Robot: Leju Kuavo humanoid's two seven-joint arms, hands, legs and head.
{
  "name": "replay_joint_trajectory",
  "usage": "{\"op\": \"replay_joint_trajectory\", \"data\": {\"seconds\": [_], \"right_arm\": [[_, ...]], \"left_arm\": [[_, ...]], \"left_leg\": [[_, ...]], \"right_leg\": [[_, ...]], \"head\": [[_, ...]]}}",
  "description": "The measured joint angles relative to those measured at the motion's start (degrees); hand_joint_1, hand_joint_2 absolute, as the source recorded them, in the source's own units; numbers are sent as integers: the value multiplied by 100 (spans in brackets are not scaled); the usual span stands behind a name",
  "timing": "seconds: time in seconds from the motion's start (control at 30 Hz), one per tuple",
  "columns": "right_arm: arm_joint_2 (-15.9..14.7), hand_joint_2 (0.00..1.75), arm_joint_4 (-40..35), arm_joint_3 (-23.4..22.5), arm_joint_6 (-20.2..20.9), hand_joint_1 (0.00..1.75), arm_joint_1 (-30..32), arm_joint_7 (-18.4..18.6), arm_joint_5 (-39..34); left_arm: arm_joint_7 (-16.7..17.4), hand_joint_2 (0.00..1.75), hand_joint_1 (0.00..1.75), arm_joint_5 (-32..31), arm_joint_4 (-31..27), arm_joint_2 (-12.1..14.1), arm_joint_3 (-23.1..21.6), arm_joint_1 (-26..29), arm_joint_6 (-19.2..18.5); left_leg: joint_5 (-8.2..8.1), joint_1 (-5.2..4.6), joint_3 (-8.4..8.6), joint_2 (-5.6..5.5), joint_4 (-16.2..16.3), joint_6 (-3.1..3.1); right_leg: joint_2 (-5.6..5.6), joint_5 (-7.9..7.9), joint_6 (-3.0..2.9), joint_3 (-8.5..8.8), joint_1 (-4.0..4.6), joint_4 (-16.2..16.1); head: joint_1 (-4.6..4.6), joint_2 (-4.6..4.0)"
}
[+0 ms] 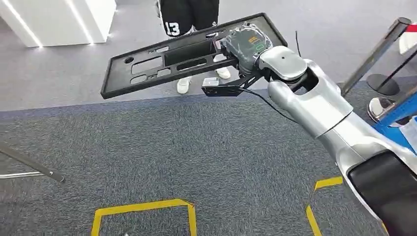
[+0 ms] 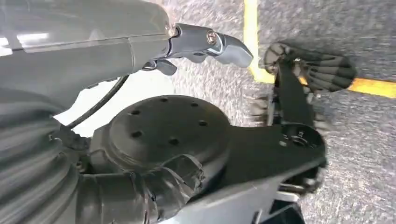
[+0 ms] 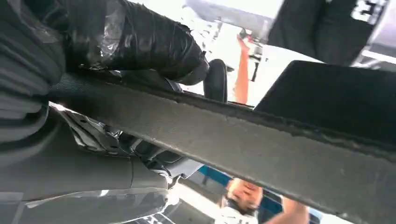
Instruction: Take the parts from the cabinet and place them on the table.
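Observation:
In the head view my right hand point(image 1: 246, 44) grips a long flat black panel point(image 1: 162, 61) with several cut-outs, holding it by its right end, roughly level, above the floor. The right wrist view shows the taped thumb point(image 3: 154, 42) pressing on the panel's thick edge point(image 3: 261, 135), which crosses the picture. My left hand point(image 2: 210, 44) hangs over grey carpet in the left wrist view, fingers extended and nothing in them.
A person in black shorts point(image 1: 189, 14) and white shoes stands just beyond the panel. Yellow tape lines point(image 1: 142, 209) mark the grey carpet. A barrier post point(image 1: 378, 54) and a blue stand point(image 1: 398, 118) are at the right, a metal rod point(image 1: 29, 164) at the left, and a white counter point(image 1: 59, 19) far left.

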Motion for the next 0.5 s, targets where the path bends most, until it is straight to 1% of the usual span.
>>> {"op": "replay_joint_trajectory", "data": {"seconds": [0.03,0.07,0.1,0.13,0.17,0.2,0.23,0.27,0.3,0.33,0.37,0.4,0.43,0.47,0.5], "right_arm": [[0,175,24,2,-4,175,-8,0,-7],[9,175,44,15,-9,175,-15,-2,-9],[35,175,57,35,-11,175,0,-4,-11],[81,175,66,53,-11,175,1,-22,-15],[87,175,79,57,-11,175,-6,-26,-15],[111,175,83,57,-13,175,-13,-26,-15],[142,175,92,59,-15,175,-6,-26,-17],[146,175,103,59,-17,175,-31,-31,-24],[149,175,114,59,-20,175,-49,-44,-24],[149,175,129,61,-22,175,-51,-57,-26],[149,175,153,72,-26,175,-40,-77,-31],[155,175,173,87,-39,175,-11,-85,-50],[172,175,192,96,-70,175,20,-85,-85],[184,175,203,96,-92,175,36,-85,-96],[197,175,214,101,-116,175,38,-83,-107]], "left_arm": [[2,175,0,0,0,0,2,9,9],[7,175,0,0,2,11,7,-9,18],[9,175,0,0,0,11,11,-14,20],[9,175,0,0,2,11,15,11,20],[9,175,0,0,2,13,20,23,20],[9,175,0,0,7,51,22,21,26],[11,175,0,0,-7,-3,20,35,26],[9,175,0,2,-4,11,20,30,28],[7,175,0,4,-4,7,22,9,46],[7,175,0,4,-4,2,22,-7,68],[7,175,0,4,-4,2,24,-14,72],[13,175,0,2,-4,0,24,-14,85],[46,175,0,2,-4,0,24,-10,111],[63,175,0,2,-4,0,24,-5,120],[76,175,0,2,-4,2,22,-3,129]], "left_leg": [[-25,14,-47,-64,26,-36],[-31,0,-107,-138,121,-69],[-6,42,-141,-195,86,-112],[7,62,-153,-278,57,-142],[24,55,-160,-360,30,-189],[-2,62,-171,-385,59,-207],[-80,-7,-226,76,198,-231],[-298,-2,-417,391,592,-256],[-473,18,-618,500,994,-269],[-649,21,-839,552,1437,-275],[-712,21,-973,565,1697,-275],[-638,18,-996,566,1723,-263],[-429,11,-858,570,1438,-232],[-229,-6,-664,592,1076,-191],[69,-65,-305,712,412,-94]], "right_leg": [[307,-112,9,83,-43,-120],[330,-133,-1,142,-45,-287],[254,-131,-9,130,3,-222],[191,-157,-48,135,34,-213],[107,-150,-85,150,16,-235],[25,-132,-128,183,-33,-290],[-38,-126,-174,229,-21,-335],[-119,-124,-221,243,10,-349],[-189,-131,-234,246,29,-349],[-280,-141,-249,247,49,-347],[-354,-150,-261,249,66,-345],[-439,-160,-270,257,85,-345],[-513,-170,-279,267,112,-345],[-562,-181,-278,281,130,-345],[-640,-205,-281,309,151,-346]], "head": [[-4,0],[-9,2],[-9,0],[-2,0],[-2,0],[-4,0],[-51,0],[-85,0],[-83,0],[-83,0],[-83,0],[-83,0],[-85,0],[-83,0],[-85,0]]}}
